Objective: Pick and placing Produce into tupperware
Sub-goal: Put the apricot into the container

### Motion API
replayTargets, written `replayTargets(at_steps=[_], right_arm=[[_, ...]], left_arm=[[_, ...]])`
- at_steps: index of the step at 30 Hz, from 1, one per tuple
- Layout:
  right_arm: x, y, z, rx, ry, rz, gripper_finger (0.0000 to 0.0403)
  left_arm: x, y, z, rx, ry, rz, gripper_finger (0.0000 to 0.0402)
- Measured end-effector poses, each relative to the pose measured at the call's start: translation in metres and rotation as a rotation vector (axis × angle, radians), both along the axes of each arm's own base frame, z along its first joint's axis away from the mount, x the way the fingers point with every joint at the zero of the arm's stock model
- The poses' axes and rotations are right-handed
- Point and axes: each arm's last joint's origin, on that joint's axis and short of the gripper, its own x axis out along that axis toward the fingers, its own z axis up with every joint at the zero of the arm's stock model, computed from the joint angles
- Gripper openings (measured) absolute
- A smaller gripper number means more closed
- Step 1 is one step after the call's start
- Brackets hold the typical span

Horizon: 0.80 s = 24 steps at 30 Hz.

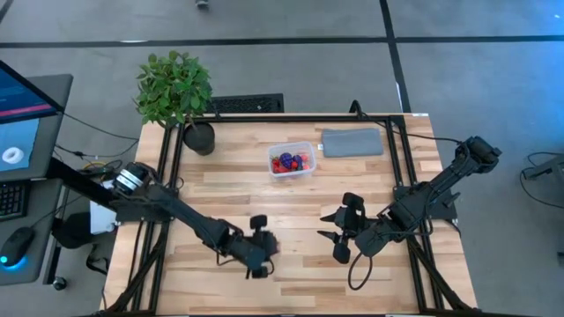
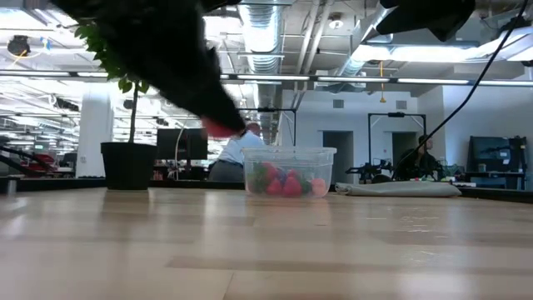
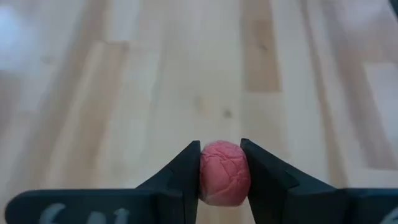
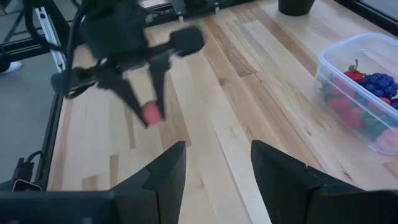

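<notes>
While the left gripper [image 3: 224, 177] hangs above the bare wooden table [image 1: 238, 189], clenched on a small pink round piece [image 3: 224, 172], the tupperware [image 1: 292, 160] with the other produce [image 1: 291, 162] sits near the far edge; right gripper [image 4: 217, 165] waits nearby, fingers apart, empty.

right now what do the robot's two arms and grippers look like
Both arms are dark, nearly black, jointed links. The left arm has a silver-white collar near its base; the right arm trails a looping black cable. The left gripper and right gripper each have two matte black, wedge-shaped fingers.
</notes>
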Motion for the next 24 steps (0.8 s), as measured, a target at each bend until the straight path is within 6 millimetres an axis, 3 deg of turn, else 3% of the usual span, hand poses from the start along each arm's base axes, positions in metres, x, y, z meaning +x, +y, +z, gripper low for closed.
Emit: replayTargets(at_steps=[8,14,19,24], right_arm=[[0.0,0.0,-0.001,-0.005,0.007,0.001,0.0205],[-0.001,-0.001,-0.002,-0.018,0.022,0.001,0.0205],[-0.002,-0.002,-0.003,-0.034,0.036,-0.002,0.0205],[-0.003,-0.003,-0.004,-0.061,0.04,-0.021,0.0205]], left_arm=[[-0.003,0.033,0.028,0.067,-0.005,0.078,0.0092],[-0.005,0.058,0.058,0.13,-0.102,0.175,0.0092],[-0.005,0.092,0.079,0.189,-0.173,0.315,0.0093],[0.002,0.129,0.085,0.175,-0.21,0.442,0.0093]])
